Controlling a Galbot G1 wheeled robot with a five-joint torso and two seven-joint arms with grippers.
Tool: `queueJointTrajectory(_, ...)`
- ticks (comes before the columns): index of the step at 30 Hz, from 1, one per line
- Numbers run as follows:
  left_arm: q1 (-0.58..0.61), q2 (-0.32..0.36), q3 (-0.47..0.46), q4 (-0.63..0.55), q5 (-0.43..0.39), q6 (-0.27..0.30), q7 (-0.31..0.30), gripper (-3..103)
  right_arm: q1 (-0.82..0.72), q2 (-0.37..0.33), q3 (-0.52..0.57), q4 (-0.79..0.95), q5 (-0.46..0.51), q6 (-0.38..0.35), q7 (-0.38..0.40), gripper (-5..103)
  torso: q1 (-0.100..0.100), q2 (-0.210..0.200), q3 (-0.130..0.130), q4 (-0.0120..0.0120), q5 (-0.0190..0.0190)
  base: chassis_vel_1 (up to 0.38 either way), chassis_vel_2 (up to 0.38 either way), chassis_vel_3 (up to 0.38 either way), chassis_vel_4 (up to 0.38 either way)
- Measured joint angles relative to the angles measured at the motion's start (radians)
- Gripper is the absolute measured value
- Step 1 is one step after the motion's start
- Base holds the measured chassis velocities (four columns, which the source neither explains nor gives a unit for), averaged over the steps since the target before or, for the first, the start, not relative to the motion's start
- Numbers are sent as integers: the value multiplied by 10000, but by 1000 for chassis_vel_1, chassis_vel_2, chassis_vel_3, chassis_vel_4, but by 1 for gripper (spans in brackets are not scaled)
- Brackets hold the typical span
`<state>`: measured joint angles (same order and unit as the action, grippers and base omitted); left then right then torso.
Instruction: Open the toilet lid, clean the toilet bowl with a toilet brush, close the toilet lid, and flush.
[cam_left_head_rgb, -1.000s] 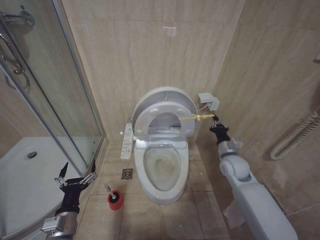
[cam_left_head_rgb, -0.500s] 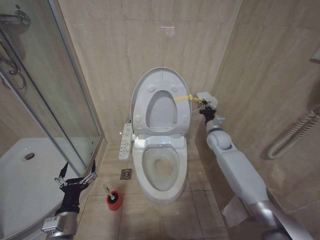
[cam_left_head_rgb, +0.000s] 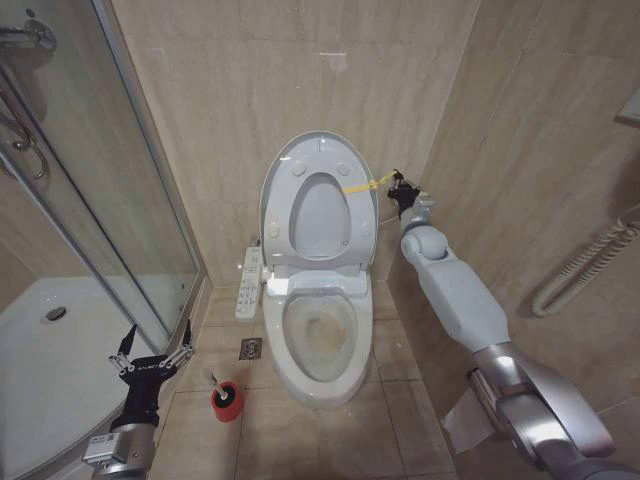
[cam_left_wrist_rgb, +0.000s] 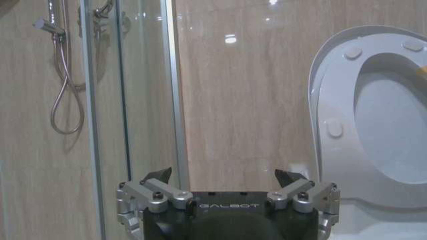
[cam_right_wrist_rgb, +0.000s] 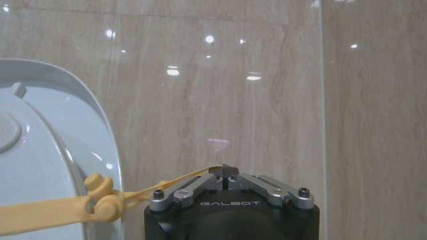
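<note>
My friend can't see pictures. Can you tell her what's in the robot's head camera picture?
A white toilet stands against a tan tiled wall with the toilet lid up. The right gripper, jaws shut, holds a yellow strap tied to the lid. The left gripper, jaws open, waits well above the floor by the red toilet brush and glass shower.

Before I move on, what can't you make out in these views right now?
- Glossy white toilet lid: mostly behind the raised seat, head view.
- Yellow strap attachment: cut off, right wrist view.
- Red-cupped toilet brush head: hidden in its holder.
- Left arm: partly cropped.
</note>
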<state>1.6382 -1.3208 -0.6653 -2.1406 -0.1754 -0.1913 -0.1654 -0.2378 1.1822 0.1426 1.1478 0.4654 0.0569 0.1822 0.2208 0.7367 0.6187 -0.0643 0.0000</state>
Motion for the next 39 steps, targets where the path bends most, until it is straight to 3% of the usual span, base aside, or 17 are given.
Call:
queueJointTrajectory(14,0,0,0,0,0,0,0,100,295,-77,-519,-14,21,-104,63,0,-1,0,-1,5,0,0,0,0,0)
queueJointTrajectory(25,0,0,0,0,0,0,0,100,-601,-738,-594,1376,267,-627,359,0,-1,2,-1,2,1,0,0,0,0)
queueJointTrajectory(26,0,0,0,0,0,0,0,100,-723,-826,-586,1531,302,-656,362,20,-1,1,-1,1,1,0,0,0,0)
queueJointTrajectory(32,0,0,0,0,0,0,0,100,-1184,-1142,-500,2226,433,-750,362,20,-1,2,-2,3,1,0,0,0,0)
queueJointTrajectory(33,0,0,0,0,0,0,0,100,-1296,-1211,-475,2409,473,-783,362,47,-1,2,-2,3,1,0,0,0,0)
queueJointTrajectory(39,0,0,0,0,0,0,0,100,-1772,-1409,-338,3120,612,-927,401,47,-1,2,-2,5,0,0,0,0,0)
